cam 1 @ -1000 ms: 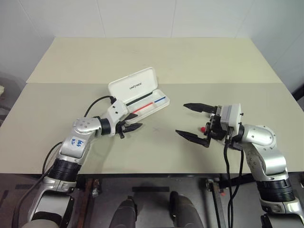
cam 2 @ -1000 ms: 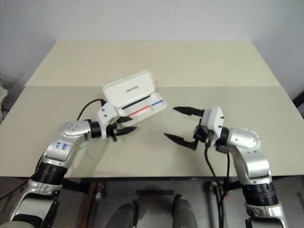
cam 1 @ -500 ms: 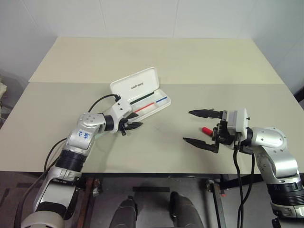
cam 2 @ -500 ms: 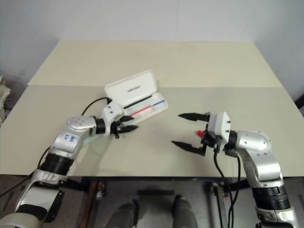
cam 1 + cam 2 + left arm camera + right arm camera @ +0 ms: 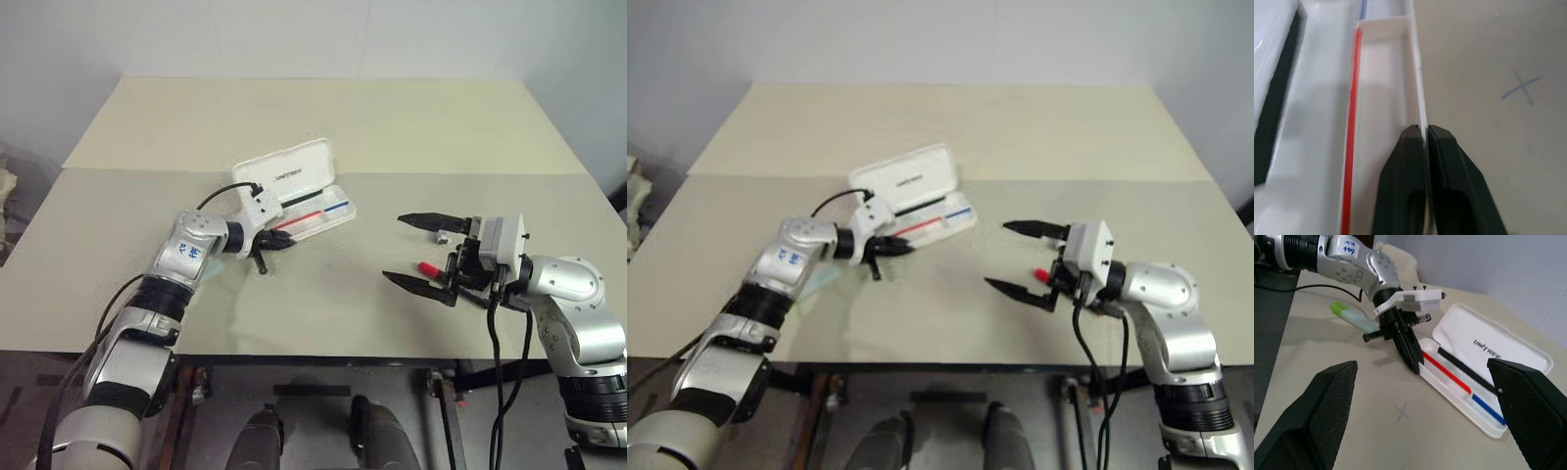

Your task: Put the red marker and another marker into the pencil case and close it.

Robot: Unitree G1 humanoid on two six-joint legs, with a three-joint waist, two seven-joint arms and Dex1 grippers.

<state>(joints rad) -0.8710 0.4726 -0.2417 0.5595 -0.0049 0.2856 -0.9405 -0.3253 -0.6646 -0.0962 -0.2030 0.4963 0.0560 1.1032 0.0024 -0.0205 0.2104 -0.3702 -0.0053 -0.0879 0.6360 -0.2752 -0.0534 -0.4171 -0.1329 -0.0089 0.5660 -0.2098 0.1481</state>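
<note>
The left gripper has its fingers pressed together on the thin front wall of the pencil case, which lies open on the table with its lid tilted up. The right gripper hangs spread wide and empty, with the red marker lying on the table beneath it. The green marker lies beside the left arm, well apart from the case. That pinch on one wall looks risky: a pull could drag or tip the light case, or the wall may slip free, and neither marker is inside yet.
</note>
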